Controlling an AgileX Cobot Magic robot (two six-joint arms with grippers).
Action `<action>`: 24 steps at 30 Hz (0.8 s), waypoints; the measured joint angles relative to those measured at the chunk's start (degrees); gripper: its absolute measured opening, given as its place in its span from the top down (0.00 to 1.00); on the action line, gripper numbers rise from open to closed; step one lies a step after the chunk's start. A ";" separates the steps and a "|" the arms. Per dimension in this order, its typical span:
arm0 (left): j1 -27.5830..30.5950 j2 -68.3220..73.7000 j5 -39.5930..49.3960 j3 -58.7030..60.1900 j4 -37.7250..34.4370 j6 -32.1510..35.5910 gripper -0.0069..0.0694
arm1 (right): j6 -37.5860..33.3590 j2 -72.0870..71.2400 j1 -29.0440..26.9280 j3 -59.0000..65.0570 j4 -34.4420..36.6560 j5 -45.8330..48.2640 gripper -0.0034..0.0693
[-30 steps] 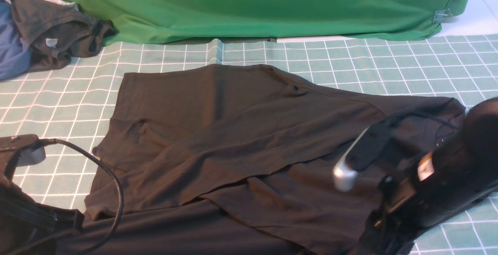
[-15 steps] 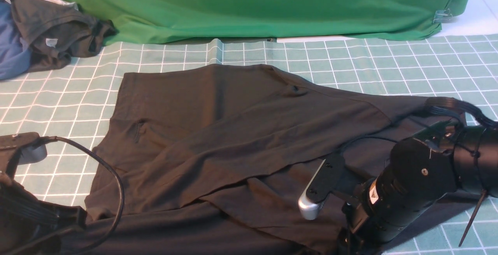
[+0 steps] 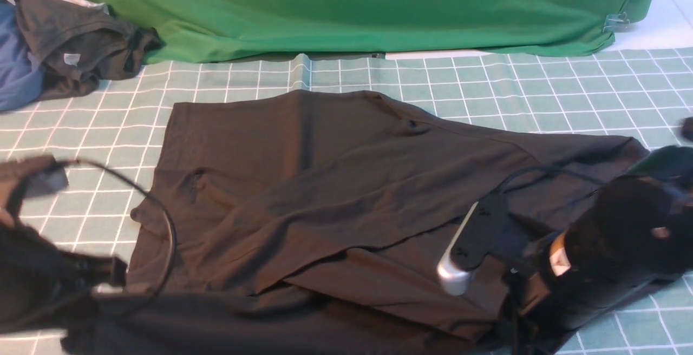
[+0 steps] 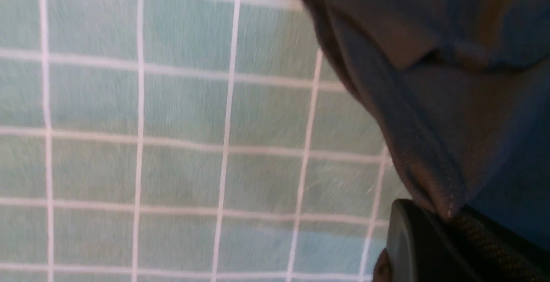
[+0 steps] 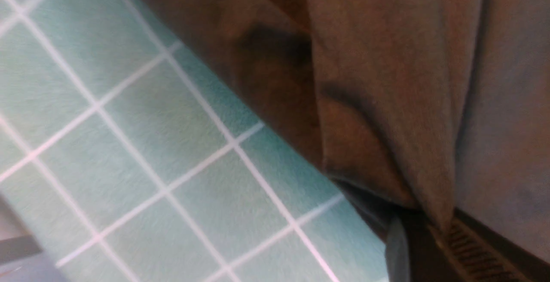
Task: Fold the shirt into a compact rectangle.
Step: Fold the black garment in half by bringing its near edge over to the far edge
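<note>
Black long-sleeved knit shirt (image 3: pixel 325 182) lies spread on the teal, white-gridded surface (image 3: pixel 541 84), with a sleeve laid across the body.

Left claw (image 4: pixel 447 226): together, clamped on the shirt's stitched edge.

Right claw (image 5: pixel 429 226): together, with gathered fabric pinched between its jaws.

Both grips sit on the shirt's nearest edge, one toward each end. The shirt's long axis runs from one claw to the other. The rest of the garment spreads ahead of both claws, away from the robot.

Judgement: the next move is a joint lift and carry forward over the body. The claws need to travel level, or the fold line skews.
</note>
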 joint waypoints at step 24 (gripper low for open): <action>3.35 30.45 -7.56 -30.63 -3.49 -4.16 0.90 | -2.11 14.93 -15.03 -28.50 -1.34 2.70 0.91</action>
